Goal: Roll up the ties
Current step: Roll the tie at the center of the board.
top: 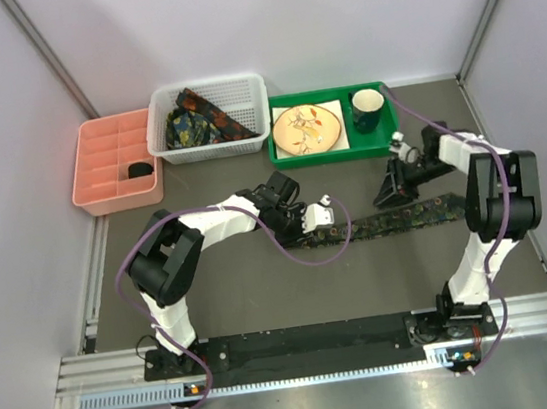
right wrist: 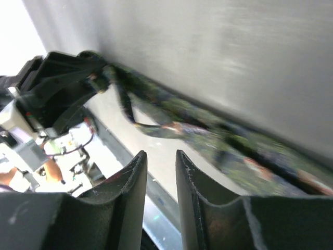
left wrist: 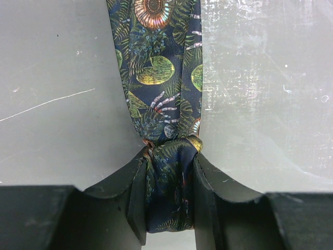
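Observation:
A dark tie with a green and orange print lies stretched across the table between the two arms. Its narrow end is bunched between the pads of my left gripper, which is shut on it while the rest of the tie runs away over the grey surface. In the top view that left gripper sits at the tie's left end. My right gripper hovers just behind the tie's middle. Its jaws stand slightly open and hold nothing, with the tie beyond them, blurred.
A white basket at the back holds more printed ties. Left of it is a pink divided tray. To its right a green tray carries a plate and a dark mug. A purple cable loops near the left gripper.

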